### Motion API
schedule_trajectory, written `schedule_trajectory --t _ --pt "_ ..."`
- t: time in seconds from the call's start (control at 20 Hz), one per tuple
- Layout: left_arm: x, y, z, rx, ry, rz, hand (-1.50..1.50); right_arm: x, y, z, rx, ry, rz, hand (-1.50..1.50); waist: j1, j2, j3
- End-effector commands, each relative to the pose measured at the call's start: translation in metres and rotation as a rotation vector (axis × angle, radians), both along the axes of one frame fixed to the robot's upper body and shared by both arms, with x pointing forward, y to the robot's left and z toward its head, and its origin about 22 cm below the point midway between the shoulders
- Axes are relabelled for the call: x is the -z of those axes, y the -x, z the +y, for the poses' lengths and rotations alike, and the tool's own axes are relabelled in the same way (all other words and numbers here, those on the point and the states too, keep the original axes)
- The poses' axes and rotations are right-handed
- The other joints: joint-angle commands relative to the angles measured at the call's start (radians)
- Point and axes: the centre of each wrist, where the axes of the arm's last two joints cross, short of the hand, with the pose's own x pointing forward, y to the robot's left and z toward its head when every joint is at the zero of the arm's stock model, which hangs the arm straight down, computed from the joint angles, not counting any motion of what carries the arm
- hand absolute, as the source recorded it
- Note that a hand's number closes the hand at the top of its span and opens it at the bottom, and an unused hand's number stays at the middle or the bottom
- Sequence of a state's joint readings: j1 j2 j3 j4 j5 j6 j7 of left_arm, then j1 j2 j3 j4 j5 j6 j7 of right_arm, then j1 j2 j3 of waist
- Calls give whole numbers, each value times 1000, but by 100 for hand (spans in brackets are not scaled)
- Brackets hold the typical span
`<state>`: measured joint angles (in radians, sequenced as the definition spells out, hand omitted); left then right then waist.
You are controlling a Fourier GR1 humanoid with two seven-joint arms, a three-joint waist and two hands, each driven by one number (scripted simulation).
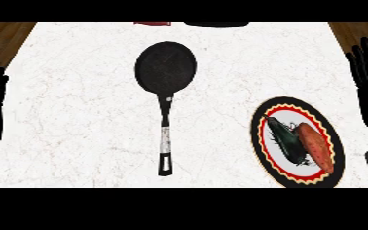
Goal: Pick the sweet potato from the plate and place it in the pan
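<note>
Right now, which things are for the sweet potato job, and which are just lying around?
For the job:
- sweet potato
- plate under it
- pan
- right hand, at the right edge

Just lying about:
- dark object beside the sweet potato on the plate
- red thing at the counter's far edge
- black thing next to it

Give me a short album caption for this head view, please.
Sweet potato waits on a patterned plate right of a black pan; right hand rests at the edge.
</note>
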<state>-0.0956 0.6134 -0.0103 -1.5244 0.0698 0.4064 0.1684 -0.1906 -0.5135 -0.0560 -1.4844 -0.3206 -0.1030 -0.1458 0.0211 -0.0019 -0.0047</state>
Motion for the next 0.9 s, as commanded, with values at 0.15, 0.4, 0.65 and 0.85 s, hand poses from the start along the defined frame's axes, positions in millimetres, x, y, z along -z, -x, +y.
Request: schedule_trajectory --t 0.15,0.4,0.65,0.85 --pt "38 15 -44 198 62 111 0 16 -13 -11 -111 -172 128 -150 -12 5 6" --pt "58 28 -58 273 144 215 0 39 20 -87 373 -59 419 -150 -41 7 4" --pt "88 48 -65 318 156 218 0 35 66 -131 239 155 598 -150 -30 1 4" --pt "70 47 -71 332 151 219 0 -14 49 -134 139 453 643 -150 -10 1 4"
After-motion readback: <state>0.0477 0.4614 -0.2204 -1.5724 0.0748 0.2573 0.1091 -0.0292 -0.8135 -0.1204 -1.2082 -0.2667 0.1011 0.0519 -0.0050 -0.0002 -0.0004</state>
